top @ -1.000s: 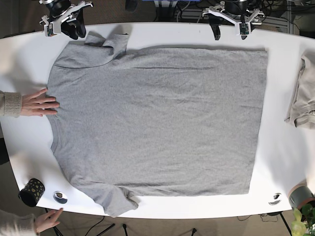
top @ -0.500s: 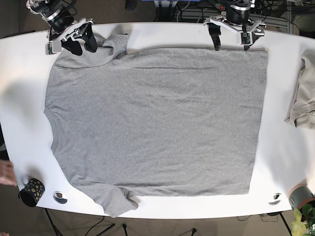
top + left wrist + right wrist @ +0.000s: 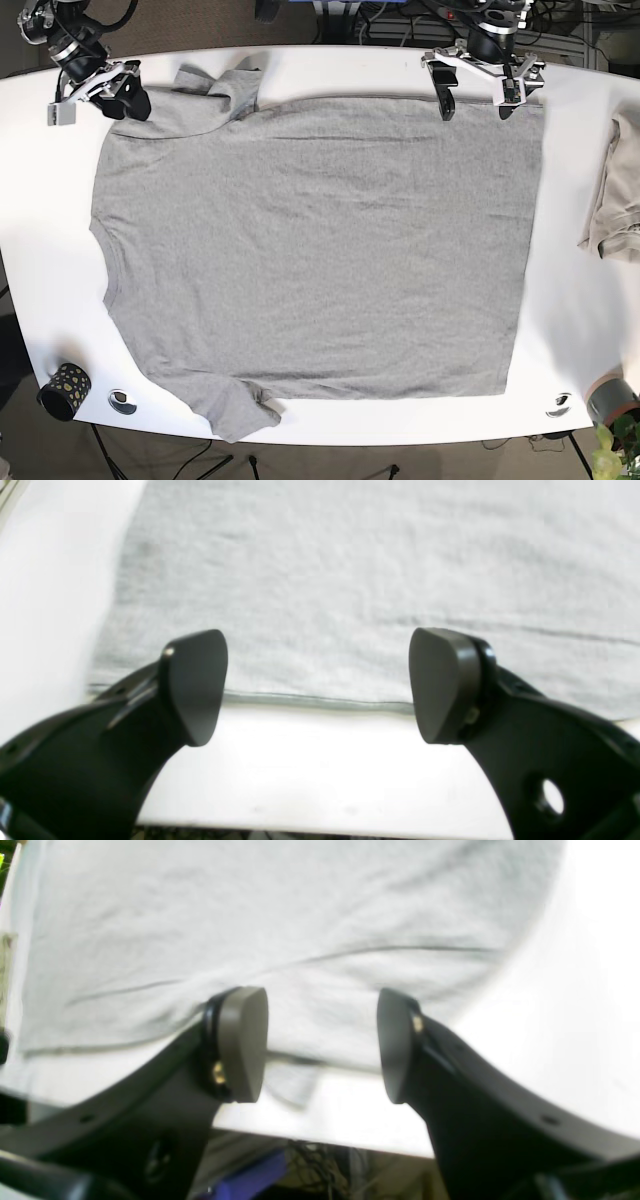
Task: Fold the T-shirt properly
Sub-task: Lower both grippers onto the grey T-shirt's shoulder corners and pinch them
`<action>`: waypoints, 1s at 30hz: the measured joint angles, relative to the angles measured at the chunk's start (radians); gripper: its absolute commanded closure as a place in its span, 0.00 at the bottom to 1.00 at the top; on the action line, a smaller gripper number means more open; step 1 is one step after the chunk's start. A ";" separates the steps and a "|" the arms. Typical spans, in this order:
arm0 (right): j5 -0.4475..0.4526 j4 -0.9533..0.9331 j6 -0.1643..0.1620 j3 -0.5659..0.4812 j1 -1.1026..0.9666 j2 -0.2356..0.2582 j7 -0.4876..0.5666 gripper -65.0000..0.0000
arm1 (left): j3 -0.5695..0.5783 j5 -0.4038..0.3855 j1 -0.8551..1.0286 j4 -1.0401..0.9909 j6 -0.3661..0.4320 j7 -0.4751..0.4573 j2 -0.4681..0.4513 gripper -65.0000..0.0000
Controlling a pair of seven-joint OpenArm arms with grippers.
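Left wrist: left gripper (image 3: 317, 685) spread wide, straddling the shirt (image 3: 350, 590) hem at the table (image 3: 310, 765) edge; closing here could pinch one layer only.

Right wrist: right gripper (image 3: 322, 1040) spread over the bunched sleeve; uneven grab likely.

Base: shirt (image 3: 310, 240) flat, grippers well apart; mismatched lifts would skew the fold.

We saw our left gripper (image 3: 317, 687) spread wide above the table (image 3: 320, 775) edge, grey T-shirt (image 3: 360, 590) hem lying between the two black pads, nothing gripped.
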 measured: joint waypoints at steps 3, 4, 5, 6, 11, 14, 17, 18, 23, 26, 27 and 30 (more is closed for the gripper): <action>0.001 -0.072 0.042 0.050 0.034 0.003 -0.048 0.48 | -0.008 -0.064 0.003 0.000 0.012 0.003 -0.030 0.18; -0.001 -0.090 0.044 0.055 0.038 0.006 -0.054 0.48 | -0.007 -0.074 0.003 -0.001 0.011 0.003 -0.039 0.18; -0.002 -0.119 0.045 0.055 0.043 0.015 -0.057 0.48 | -0.005 -0.093 0.003 -0.002 0.008 0.003 -0.051 0.18; -0.010 -0.135 0.044 0.051 0.045 0.021 -0.059 0.48 | -0.004 -0.101 0.002 -0.005 0.008 0.001 -0.060 0.18; -0.002 -0.229 0.044 0.049 0.079 0.036 -0.055 0.48 | -0.017 -0.145 0.000 -0.012 0.008 0.005 -0.092 0.18; -0.001 -0.296 0.045 0.040 0.089 0.049 -0.057 0.49 | -0.048 -0.184 0.000 -0.012 0.008 0.003 -0.093 0.18; -0.011 -0.309 0.044 0.046 0.089 0.057 -0.060 0.49 | -0.071 -0.214 0.000 -0.012 0.011 0.003 -0.093 0.18; -0.010 -0.310 0.044 0.047 0.090 0.058 -0.060 0.49 | -0.074 -0.224 -0.003 -0.012 0.011 0.003 -0.093 0.18; 0.001 -0.325 0.044 0.043 0.110 0.052 -0.059 0.49 | -0.122 -0.274 -0.046 -0.013 0.006 0.000 -0.093 0.18; 0.013 -0.333 0.047 -0.006 0.101 0.041 -0.055 0.49 | -0.139 -0.301 -0.044 -0.013 0.009 -0.004 -0.098 0.18; 0.022 -0.332 0.048 -0.020 0.102 0.034 -0.056 0.49 | -0.142 -0.304 -0.040 -0.013 0.008 0.000 -0.095 0.18; 0.033 -0.322 0.052 -0.051 0.100 0.016 -0.052 0.49 | -0.161 -0.341 -0.039 -0.014 0.008 0.006 -0.092 0.18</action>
